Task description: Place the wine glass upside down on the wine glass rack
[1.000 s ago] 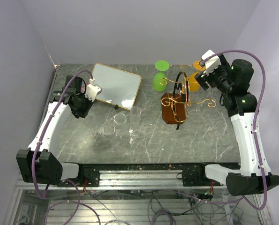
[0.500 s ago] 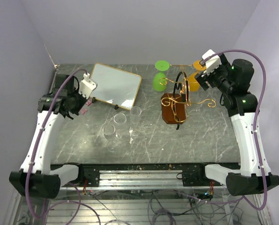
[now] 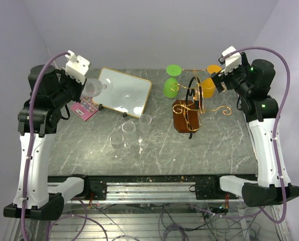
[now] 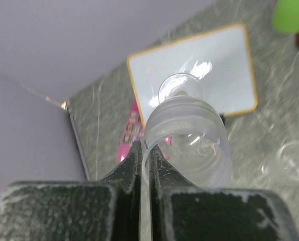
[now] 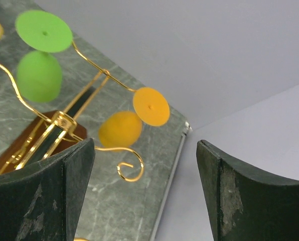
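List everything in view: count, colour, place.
wine glass rack: one, gold wire on a brown base, table's right of centre
green wine glass: one, green, hanging upside down on the rack's far-left arm
orange wine glass: one, orange, hanging upside down on the rack's far-right arm
clear wine glass: one, clear, held in the air at far left
clear glasses: at least three, clear, table centre
white board: one, white with a gold frame, far left of centre
pink card: one, pink, left of the board
table: one, dark grey marbled
left end effector: one, black, shut on the clear wine glass's rim
right end effector: one, black, open, near the orange wine glass
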Controlling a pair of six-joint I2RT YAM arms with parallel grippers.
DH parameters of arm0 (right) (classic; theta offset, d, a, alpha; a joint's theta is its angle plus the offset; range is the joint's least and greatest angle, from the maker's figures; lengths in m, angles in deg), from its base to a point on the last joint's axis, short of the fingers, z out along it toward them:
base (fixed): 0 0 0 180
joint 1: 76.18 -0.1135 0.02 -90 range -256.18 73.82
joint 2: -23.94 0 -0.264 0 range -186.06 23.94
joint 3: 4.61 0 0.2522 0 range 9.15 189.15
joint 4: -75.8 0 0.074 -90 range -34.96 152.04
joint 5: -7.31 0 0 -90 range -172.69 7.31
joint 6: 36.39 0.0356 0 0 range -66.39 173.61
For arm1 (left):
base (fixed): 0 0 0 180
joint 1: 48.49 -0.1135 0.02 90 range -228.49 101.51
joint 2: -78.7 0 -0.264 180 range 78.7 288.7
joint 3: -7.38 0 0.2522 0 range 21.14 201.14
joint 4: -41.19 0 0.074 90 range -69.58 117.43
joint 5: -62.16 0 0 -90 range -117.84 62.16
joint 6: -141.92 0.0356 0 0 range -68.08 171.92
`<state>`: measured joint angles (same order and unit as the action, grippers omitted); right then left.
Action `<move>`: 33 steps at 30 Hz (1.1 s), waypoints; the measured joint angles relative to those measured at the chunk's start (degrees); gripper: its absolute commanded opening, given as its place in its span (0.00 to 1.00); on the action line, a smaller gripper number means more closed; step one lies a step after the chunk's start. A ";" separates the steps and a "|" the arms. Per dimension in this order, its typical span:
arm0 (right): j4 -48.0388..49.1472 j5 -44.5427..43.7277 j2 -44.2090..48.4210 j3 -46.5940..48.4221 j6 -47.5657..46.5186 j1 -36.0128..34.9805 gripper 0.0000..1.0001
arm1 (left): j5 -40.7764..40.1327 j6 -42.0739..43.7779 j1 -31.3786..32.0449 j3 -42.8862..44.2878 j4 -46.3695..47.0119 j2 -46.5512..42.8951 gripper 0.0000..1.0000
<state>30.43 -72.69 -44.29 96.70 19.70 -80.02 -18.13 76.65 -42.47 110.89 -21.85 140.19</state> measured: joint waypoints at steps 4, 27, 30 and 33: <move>-0.04 4.24 0.02 1.14 2.34 -0.02 0.82 | 5.38 -5.29 0.02 4.70 4.72 1.01 0.07; 15.15 27.47 -12.50 4.35 39.26 -15.10 0.68 | 26.67 -49.16 0.55 3.67 35.34 8.31 0.07; 16.28 27.56 -14.86 6.08 41.31 -17.40 0.65 | 26.73 -50.69 0.92 2.01 36.72 8.44 0.07; 16.70 27.56 -16.50 7.85 42.69 -19.02 0.63 | 26.77 -51.49 1.20 1.18 37.33 8.52 0.07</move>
<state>47.13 -45.13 -60.79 104.54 62.38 -99.03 8.65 25.16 -41.27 112.07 15.48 148.71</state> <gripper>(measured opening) 0.646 0.098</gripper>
